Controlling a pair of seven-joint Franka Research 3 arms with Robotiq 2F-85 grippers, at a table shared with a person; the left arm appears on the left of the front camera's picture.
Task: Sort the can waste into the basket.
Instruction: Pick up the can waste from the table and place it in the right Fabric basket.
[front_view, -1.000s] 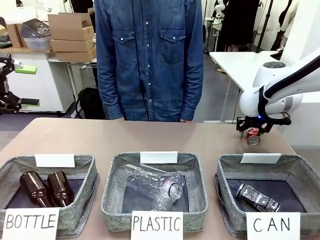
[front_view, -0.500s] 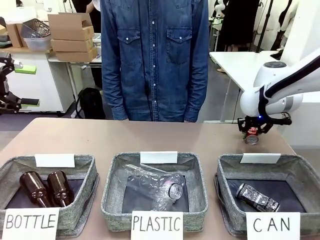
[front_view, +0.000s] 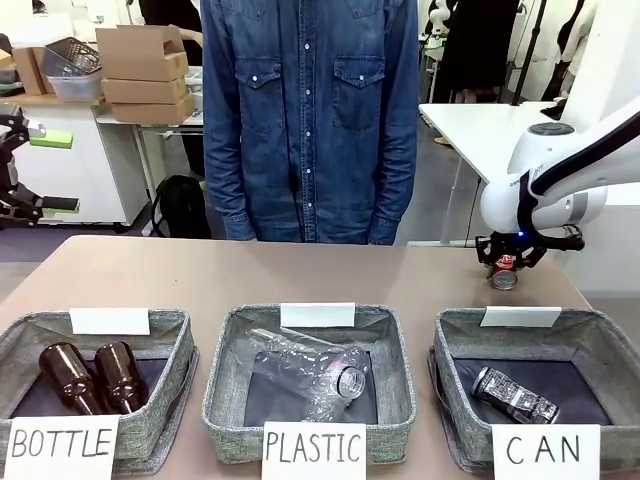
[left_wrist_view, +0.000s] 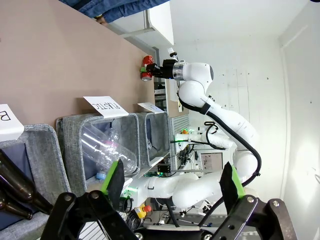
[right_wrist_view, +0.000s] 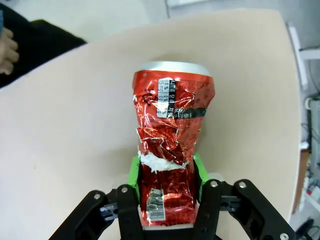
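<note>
— Front camera first, what have you got?
— Right fingers are clenched on the red can at the far right of the table, behind the CAN basket. I can't tell whether the can is touching the table. The silver and black can already lies inside that basket, well in front of my fingers. A person in a denim shirt stands at the far side.

— Left wrist camera?
— Left fingers are spread wide with nothing between them. Beyond them I see the PLASTIC basket holding a clear bottle. Brown bottles sit off to one side of my fingers. Far off, the right arm holds the red can over the table edge.

— Right wrist camera?
— My green pads squeeze the lower part of the crumpled red can from both sides. Its silver end points away from the fingers, with bare table beyond it. A hand shows at the far edge.
</note>
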